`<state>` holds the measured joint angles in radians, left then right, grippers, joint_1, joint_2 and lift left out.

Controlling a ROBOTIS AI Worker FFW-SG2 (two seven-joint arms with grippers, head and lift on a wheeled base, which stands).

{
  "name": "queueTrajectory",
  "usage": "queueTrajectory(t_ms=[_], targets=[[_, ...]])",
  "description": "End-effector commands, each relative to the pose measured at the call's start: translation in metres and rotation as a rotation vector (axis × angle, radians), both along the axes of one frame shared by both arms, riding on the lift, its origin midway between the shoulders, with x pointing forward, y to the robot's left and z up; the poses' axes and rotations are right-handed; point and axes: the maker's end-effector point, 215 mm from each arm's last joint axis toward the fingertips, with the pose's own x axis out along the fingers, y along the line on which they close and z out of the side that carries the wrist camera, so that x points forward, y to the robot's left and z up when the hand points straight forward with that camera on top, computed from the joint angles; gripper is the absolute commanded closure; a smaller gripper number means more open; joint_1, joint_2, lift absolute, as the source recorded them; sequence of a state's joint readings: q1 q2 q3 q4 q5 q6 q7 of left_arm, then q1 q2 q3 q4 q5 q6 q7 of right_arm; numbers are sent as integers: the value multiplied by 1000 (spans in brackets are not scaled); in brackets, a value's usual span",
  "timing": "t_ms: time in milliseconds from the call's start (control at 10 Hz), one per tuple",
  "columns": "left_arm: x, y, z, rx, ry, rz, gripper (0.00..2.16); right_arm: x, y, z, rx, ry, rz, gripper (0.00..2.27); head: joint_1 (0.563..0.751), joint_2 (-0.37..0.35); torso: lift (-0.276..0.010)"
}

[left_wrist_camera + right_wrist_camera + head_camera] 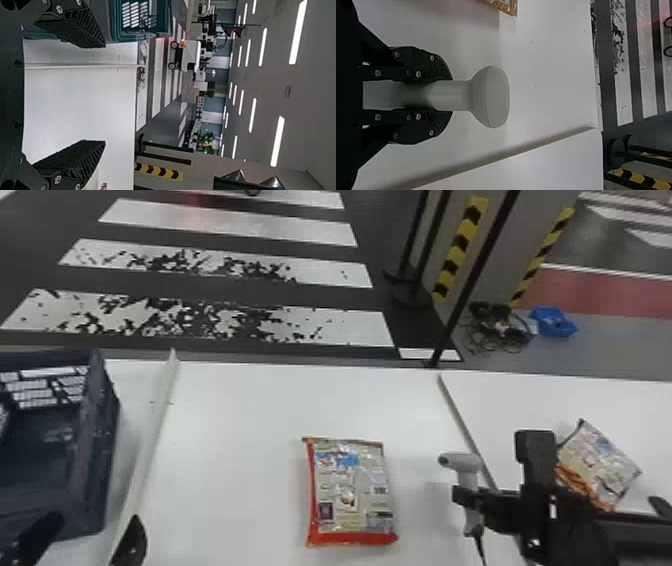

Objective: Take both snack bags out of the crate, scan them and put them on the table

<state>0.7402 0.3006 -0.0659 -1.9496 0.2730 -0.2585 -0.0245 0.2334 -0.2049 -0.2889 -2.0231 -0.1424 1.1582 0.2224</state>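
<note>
Snack bags point(352, 492) lie either side of the right tool point(470, 501).

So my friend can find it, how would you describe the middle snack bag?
Look at the white table, between the dark crate and the grey scanner. The snack bag there has a red border on two sides; the other bag, right of the scanner, shows orange.

High head view faces forward-down, sharing crate point(97, 440) with outward-facing left wrist view, scanner point(464, 462) with close-set right wrist view.
</note>
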Motion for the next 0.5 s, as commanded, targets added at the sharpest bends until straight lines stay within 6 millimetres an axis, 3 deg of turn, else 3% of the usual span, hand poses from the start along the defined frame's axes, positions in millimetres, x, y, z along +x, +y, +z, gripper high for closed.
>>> queueTrajectory(t_ms=[0, 400], targets=[[0, 0, -1, 1, 2, 0, 140, 2, -6, -5, -6, 2, -3, 2253, 695, -215, -93], [0, 2, -1, 1, 1, 3, 140, 11, -5, -20, -8, 4, 0, 2253, 695, -218, -93]])
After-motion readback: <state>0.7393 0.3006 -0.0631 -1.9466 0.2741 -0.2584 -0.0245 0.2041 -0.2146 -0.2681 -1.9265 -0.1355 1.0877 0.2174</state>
